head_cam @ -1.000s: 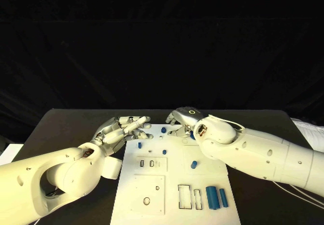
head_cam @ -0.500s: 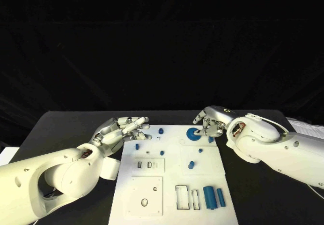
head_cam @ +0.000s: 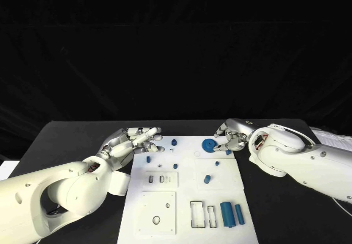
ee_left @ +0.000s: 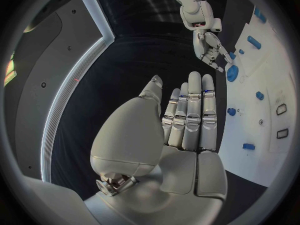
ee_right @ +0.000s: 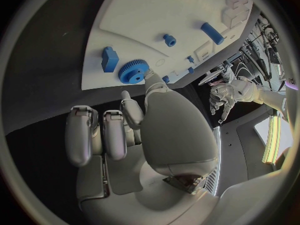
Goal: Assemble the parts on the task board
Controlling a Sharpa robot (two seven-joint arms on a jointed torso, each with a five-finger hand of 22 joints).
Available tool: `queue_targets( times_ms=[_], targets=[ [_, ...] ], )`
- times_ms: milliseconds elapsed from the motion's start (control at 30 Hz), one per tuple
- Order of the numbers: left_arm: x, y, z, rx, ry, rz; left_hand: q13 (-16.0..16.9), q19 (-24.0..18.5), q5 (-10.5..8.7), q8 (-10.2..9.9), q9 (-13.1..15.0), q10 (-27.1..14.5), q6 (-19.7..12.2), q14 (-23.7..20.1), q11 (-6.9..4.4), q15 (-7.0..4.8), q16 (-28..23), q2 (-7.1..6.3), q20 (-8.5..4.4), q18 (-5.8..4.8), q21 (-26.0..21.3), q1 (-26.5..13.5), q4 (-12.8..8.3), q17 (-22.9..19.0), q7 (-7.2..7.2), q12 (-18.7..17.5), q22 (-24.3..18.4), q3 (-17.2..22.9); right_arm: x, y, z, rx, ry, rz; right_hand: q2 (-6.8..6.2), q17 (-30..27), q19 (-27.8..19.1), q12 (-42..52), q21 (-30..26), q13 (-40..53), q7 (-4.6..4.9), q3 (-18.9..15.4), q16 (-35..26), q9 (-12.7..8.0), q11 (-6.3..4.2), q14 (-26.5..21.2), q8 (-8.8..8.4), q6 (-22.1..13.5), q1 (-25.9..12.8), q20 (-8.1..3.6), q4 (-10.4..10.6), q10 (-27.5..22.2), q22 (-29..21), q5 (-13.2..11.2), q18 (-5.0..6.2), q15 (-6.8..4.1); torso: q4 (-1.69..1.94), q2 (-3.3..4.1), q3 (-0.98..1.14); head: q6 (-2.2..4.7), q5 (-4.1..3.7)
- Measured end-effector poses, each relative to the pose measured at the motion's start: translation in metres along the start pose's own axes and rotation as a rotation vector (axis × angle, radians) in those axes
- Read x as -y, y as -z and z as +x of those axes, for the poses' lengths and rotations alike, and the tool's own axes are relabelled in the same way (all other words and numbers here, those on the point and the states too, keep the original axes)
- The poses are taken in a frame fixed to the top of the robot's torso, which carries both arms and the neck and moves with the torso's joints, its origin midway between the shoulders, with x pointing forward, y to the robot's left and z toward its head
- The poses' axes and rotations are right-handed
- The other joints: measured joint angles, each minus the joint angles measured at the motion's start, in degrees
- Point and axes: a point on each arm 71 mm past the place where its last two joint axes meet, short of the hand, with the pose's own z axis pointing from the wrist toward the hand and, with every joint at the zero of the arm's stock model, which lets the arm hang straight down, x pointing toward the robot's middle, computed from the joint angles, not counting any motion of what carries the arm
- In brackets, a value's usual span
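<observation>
A: Where is the blue gear lying?

B: On the task board, near its far right corner. The right hand is just beside it at the board's right edge, and in the right wrist view one fingertip looks to touch the gear's toothed rim.

A: Is that hand holding it?

B: I cannot tell; its fingers are curled together next to the gear, with nothing plainly pinched. A small blue block sits close by the gear.

A: And the left hand?

B: At the board's far left corner, fingers straight and slightly apart, holding nothing. The gear lies well apart from it, across the board's far edge.

A: Other parts?

B: Two long blue pieces stand side by side near the board's near right corner, and small blue pegs dot the middle.
</observation>
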Motion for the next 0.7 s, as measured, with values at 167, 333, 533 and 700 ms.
queue_targets(
  times_ms=[167, 333, 533, 700],
  targets=[
    [0.0, 0.0, 0.0, 0.0, 0.0, -0.001, 0.0, 0.0, 0.0, 0.0, 0.0, 0.0, 0.0, 0.0, 0.0, 0.0, 0.0, 0.0, 0.0, 0.0, 0.0, 0.0, 0.0, 0.05, 0.0, 0.0, 0.0, 0.0, -0.003, -0.003, 0.004, -0.015, -0.006, -0.002, 0.62, 0.0, 0.2, 7.8, 0.58, 6.51, 0.13, -0.16, 0.88, 0.11, 0.0, 0.0, 0.44, 0.5, 0.62, 0.21, 0.16, 2.67, 0.67, 0.5, 0.01, 0.0, 0.06, 0.03, -0.01, -0.06, 0.01],
    [0.0, -0.001, 0.0, 0.0, 0.0, -0.002, 0.03, 0.0, 0.0, 0.0, 0.0, 0.0, 0.0, 0.0, 0.0, 0.0, 0.0, 0.04, 0.0, 0.0, 0.0, 0.04, 0.0, 0.07, 0.0, 0.0, 0.0, 0.0, -0.006, -0.008, 0.006, -0.024, -0.008, -0.001, 0.93, -0.01, 0.2, 9.9, 0.59, 6.78, 0.16, -0.16, 1.16, 0.17, 0.06, 0.0, 0.67, 0.87, 0.93, 0.21, 0.16, 3.16, 1.17, 0.5, 0.0, 0.0, 0.08, 0.03, -0.08, -0.18, 0.03],
    [-0.001, -0.001, 0.0, -0.001, 0.0, -0.003, 0.05, 0.0, 0.0, 0.0, 0.0, 0.0, 0.0, 0.0, 0.0, 0.0, 0.0, 0.24, 0.0, 0.0, 0.0, 0.24, 0.0, 0.07, 0.0, 0.0, 0.0, 0.0, -0.005, -0.012, 0.009, -0.03, -0.008, 0.008, 1.14, -0.01, 0.2, 10.3, 0.82, 6.78, 0.16, -0.16, 1.4, 0.17, 0.06, 0.0, 0.67, 0.87, 1.14, 0.21, 0.16, 3.16, 1.29, 0.74, 0.01, 0.0, 0.13, 0.05, -0.08, -0.31, 0.09],
    [-0.001, -0.001, 0.0, 0.0, 0.0, -0.004, 0.05, 0.0, 0.0, 0.0, 0.0, 0.0, 0.0, 0.0, 0.0, 0.0, 0.0, 0.24, 0.0, 0.0, 0.0, 0.24, 0.0, 0.07, 0.0, 0.0, 0.0, 0.0, -0.006, -0.015, 0.01, -0.03, -0.009, 0.009, 1.37, -0.02, 0.39, 10.32, 0.82, 6.81, 0.16, -0.16, 1.4, 0.17, 0.06, 0.0, 0.67, 0.87, 1.37, 0.4, 0.16, 3.16, 1.42, 0.74, 0.01, 0.0, 0.11, 0.05, -0.07, -0.42, 0.22]
  ],
)
